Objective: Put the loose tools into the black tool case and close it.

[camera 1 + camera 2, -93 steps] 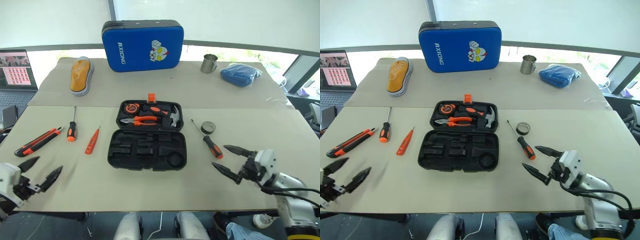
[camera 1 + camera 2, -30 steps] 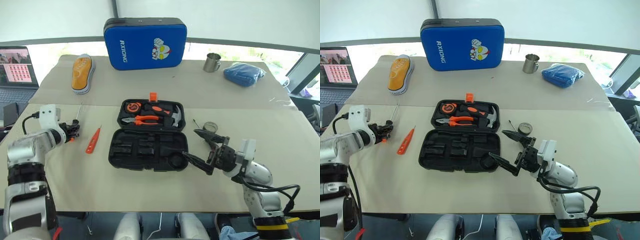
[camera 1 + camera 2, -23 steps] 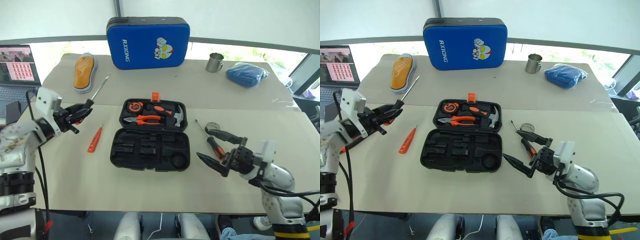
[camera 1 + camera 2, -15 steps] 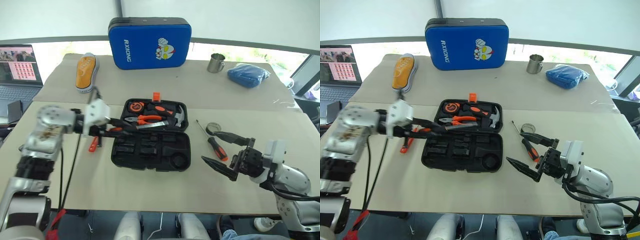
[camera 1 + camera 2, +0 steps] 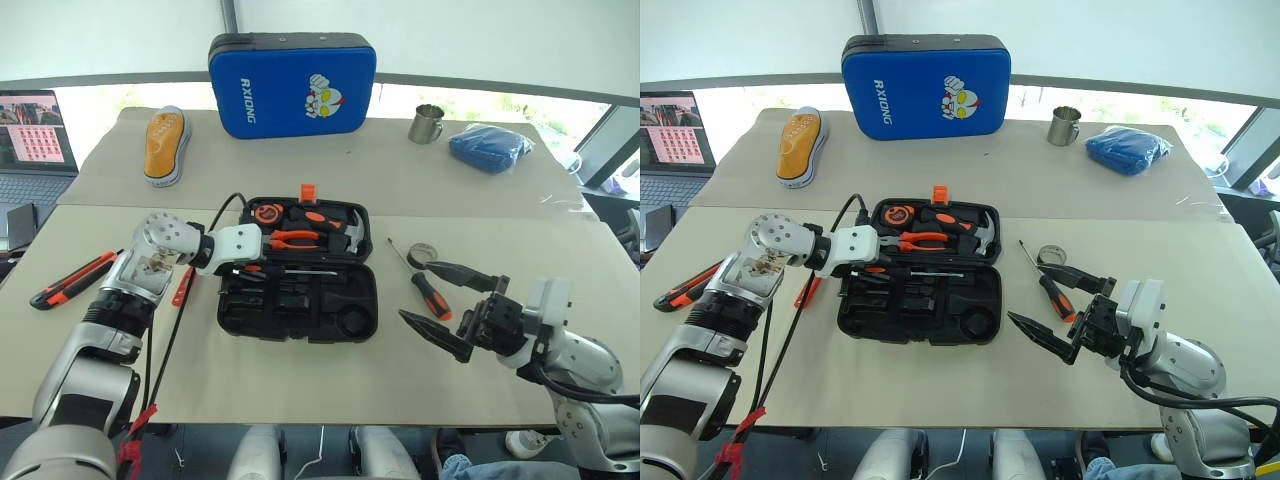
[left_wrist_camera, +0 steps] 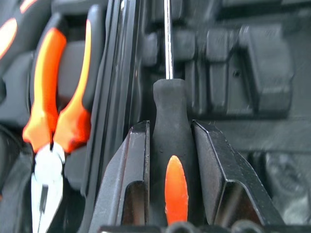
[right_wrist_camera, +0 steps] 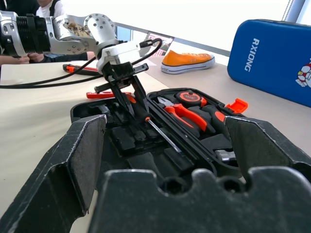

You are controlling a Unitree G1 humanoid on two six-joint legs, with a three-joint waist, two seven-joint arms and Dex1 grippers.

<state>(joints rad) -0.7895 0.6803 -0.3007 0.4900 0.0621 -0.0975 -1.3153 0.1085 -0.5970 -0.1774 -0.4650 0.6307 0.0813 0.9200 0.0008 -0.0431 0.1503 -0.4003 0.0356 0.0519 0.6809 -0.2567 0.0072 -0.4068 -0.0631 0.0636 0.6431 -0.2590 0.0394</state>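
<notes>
Left gripper (image 5: 262,270), jaws clamped on a light, rigid screwdriver (image 6: 169,141) by its grippy handle, over the case (image 5: 300,300); right gripper (image 5: 445,305), at 3 o'clock, gapes.

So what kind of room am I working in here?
Probably an office or lab set up for tests: a covered table by large windows, an open laptop at its edge, and unrelated props such as a shoe and metal cup.
</notes>
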